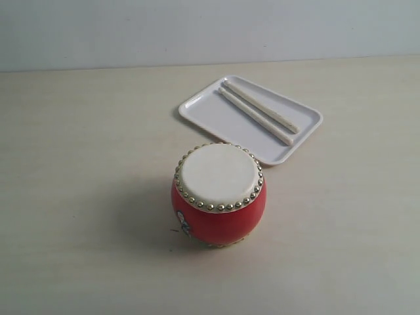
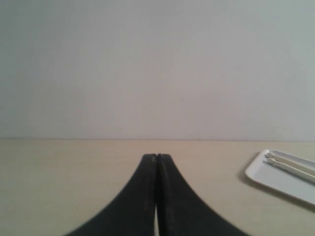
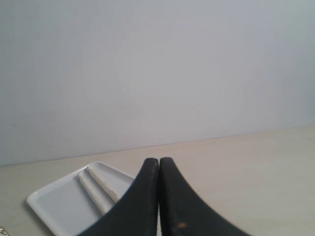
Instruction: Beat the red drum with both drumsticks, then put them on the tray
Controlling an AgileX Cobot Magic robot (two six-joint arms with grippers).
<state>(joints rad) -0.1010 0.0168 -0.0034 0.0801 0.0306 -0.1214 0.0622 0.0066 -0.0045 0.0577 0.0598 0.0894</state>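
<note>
The red drum (image 1: 218, 197) stands upright in the middle of the table, its cream skin ringed by gold studs. Behind it to the right lies the white tray (image 1: 216, 115), and both drumsticks (image 1: 259, 113) rest side by side in it. No gripper shows in the exterior view. In the left wrist view my left gripper (image 2: 156, 157) is shut with nothing in it, the tray (image 2: 261, 172) and the drumsticks (image 2: 290, 164) off to one side. My right gripper (image 3: 159, 161) is also shut and empty, with the tray (image 3: 54, 204) and the drumsticks (image 3: 98, 189) beyond it.
The table (image 1: 79, 164) is pale wood with a plain light wall behind its far edge.
</note>
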